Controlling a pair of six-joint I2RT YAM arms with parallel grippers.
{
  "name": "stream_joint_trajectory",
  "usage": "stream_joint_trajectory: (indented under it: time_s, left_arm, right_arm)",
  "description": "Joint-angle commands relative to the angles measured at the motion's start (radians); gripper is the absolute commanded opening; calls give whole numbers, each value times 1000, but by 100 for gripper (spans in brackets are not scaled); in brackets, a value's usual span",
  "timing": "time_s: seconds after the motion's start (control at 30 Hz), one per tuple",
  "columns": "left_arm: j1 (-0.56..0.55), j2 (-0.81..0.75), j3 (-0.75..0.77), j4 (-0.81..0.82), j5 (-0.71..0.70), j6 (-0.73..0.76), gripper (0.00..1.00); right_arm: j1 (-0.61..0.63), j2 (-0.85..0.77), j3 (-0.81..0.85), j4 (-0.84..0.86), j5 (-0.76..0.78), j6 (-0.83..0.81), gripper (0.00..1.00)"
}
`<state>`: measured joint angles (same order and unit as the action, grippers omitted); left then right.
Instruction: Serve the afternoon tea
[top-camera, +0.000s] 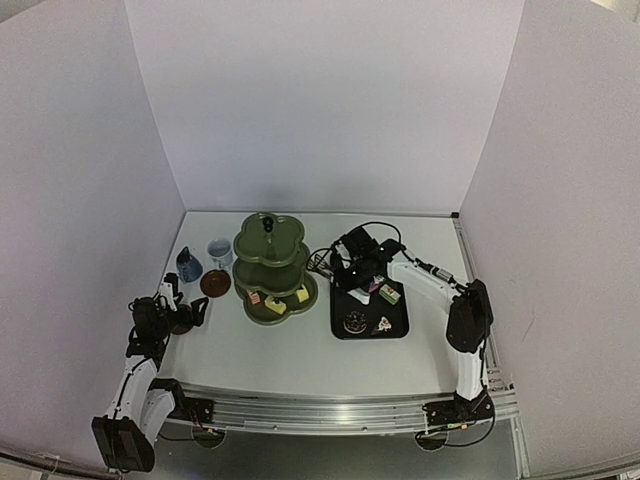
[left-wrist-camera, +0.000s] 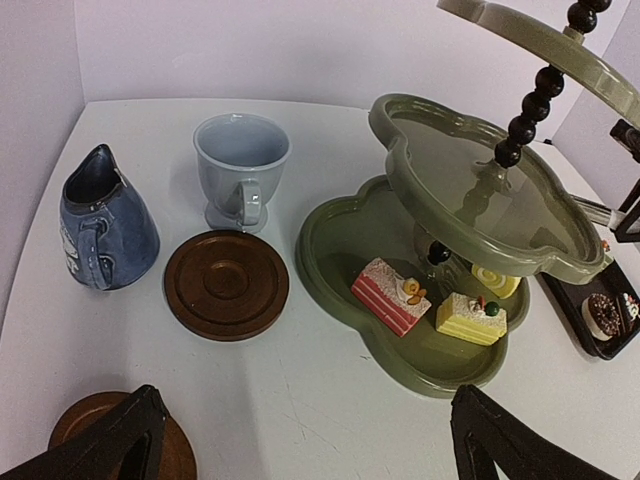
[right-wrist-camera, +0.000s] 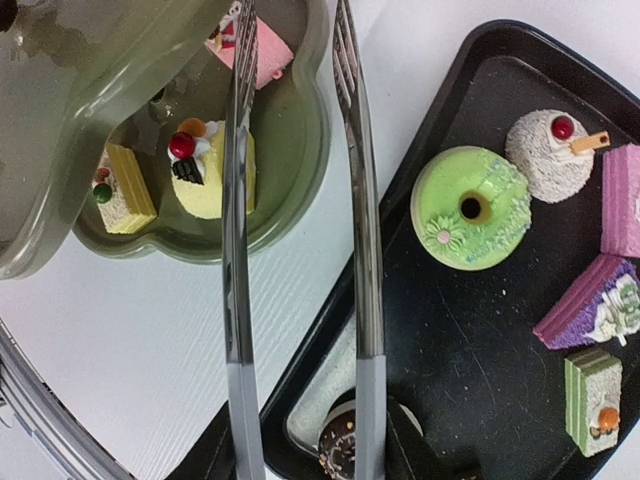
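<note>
The left arm stretches low along the tabletop's left edge. Its left fingers are spread wide and empty over a brown round saucer. Beyond them sit a second brown saucer, an upright pale cup and an upright dark-blue jug. The right arm bends in from the right edge, and its right fingers grip long silvery tongs. The tongs' blades are parted over the gap between the black rectangular tray and the olive-green three-tier scalloped stand. The stand's bottom tier holds a pink cake and a yellow cake.

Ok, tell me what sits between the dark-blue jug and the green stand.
The pale cup and a brown saucer; the left wrist view shows both.
</note>
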<state>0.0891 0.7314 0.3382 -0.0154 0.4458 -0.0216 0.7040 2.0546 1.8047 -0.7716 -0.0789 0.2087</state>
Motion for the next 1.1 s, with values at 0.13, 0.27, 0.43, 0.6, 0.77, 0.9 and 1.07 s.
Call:
stream_joint_trajectory:
  time_s: [0.13,0.27,0.43,0.6,0.77,0.9,1.07]
  left_arm:
    - [5,-21,-7,49,26,20,100]
    - [5,-26,-7,52,34,20,100]
    - [6,-38,-7,52,39,20,99]
    - [6,-44,-7,54,50,20,100]
    - [5,-51,-7,56,56,20,100]
    - [4,-60,-7,60,65,20,100]
    - [5,-65,-7,64,72,17,100]
  right_arm:
    - [6,-209,-109,-18,136,58,38]
    - [6,-284,-147,-48,199,105,38]
    - [5,-340,-168,-128,252,222,38]
    - [5,-391,-210,-184,292,321,38]
    - [5,-420,-231,-251,357,414,39]
    - [9,-408,-221,-313,370,514,37]
    - [67,-348,-179,-376,388,596,37]
